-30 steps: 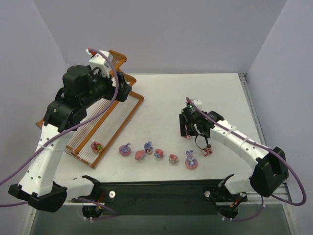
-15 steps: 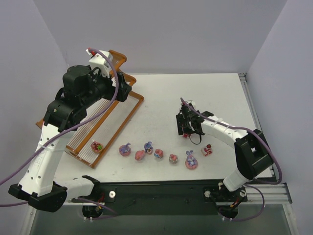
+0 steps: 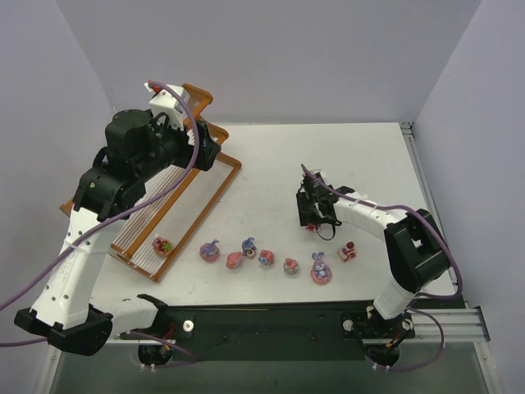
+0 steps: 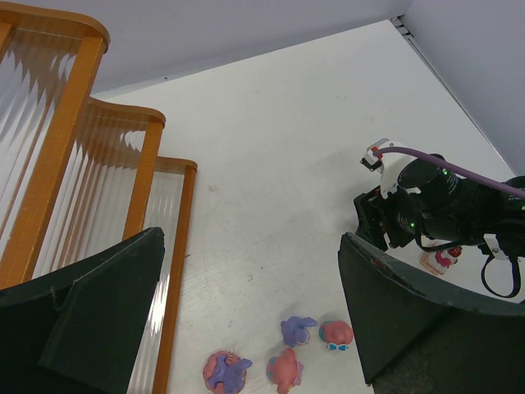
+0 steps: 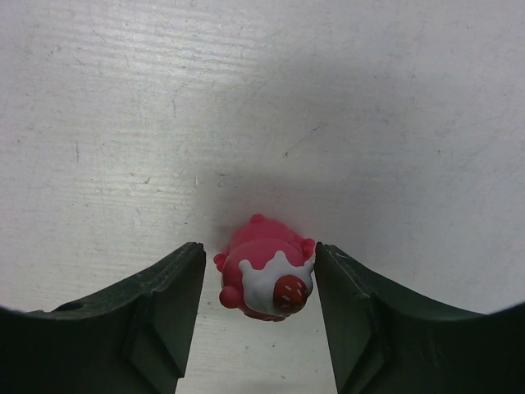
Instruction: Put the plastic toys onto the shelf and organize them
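Our right hand sits low over the bench, its fingers part spread and flanking one toy. This is a pink lump with a white frill and a dark red knob at the end nearest the wrist. The right finger looks to be at the toy's side, while a sliver of bench shows on the left. We judge it bracketed but not yet pinched. The toy is about as broad as it is long and lies square in the gap, so a plain squeeze should catch it without any turn of the wrist.

From there the shelf lies well apart, across the bench to the left. That crossing is what the coming move turns on. One toy already sits on the lowest tier. Seven more lie in a loose row on the bench near the arm bases, most of them between the right hand and the shelf.

Our left hand is fully spread and holds nothing. It hangs over the shelf's stepped frame and is much the nearer of the two to it.

Only the right wrist view shows the toy between the fingers, because from above the right hand hides it. The top view alone shows the shelf and the whole row together.
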`<state>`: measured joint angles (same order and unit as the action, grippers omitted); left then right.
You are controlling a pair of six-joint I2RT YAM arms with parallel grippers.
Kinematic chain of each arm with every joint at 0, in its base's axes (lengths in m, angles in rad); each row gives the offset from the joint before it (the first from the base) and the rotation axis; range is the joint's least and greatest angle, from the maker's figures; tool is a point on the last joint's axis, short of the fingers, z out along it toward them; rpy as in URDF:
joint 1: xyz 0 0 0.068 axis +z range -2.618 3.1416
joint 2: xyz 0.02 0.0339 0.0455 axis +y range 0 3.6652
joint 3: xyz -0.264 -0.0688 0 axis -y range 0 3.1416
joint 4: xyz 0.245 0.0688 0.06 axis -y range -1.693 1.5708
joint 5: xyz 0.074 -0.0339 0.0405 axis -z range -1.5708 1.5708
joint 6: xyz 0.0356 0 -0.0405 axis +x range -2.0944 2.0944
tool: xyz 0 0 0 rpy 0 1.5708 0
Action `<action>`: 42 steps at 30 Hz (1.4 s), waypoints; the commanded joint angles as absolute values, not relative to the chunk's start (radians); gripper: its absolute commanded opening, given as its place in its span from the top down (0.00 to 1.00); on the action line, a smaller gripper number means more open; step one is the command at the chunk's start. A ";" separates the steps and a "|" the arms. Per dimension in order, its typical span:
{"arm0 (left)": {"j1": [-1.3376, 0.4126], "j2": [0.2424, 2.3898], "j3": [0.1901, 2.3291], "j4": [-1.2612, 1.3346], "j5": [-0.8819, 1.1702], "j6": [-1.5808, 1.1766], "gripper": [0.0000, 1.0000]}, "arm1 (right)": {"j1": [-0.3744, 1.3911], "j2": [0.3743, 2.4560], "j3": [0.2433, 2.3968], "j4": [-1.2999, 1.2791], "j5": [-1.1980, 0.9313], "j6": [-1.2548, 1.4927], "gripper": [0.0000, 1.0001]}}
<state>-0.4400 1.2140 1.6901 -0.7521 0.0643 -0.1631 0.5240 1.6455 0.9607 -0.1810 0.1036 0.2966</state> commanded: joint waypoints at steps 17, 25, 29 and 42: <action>-0.445 1.184 1.669 -0.726 0.055 -0.152 0.03 | 0.518 1.580 0.925 -0.178 0.120 0.288 0.80; -0.445 1.177 1.663 -0.735 0.052 -0.158 0.03 | 0.598 1.568 1.044 -0.265 0.167 0.311 1.00; -0.445 1.173 1.664 -0.759 0.032 -0.176 0.03 | 0.705 1.604 1.225 -0.322 0.198 0.325 1.00; -0.440 1.141 1.684 -0.864 -0.113 -0.282 0.03 | 0.936 1.956 1.755 -0.341 0.114 0.347 1.00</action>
<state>-0.4400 1.1679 1.6608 -0.8349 -0.0505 -0.2344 0.8680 1.8698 1.6077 -0.3058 0.1349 0.3431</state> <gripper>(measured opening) 0.972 0.408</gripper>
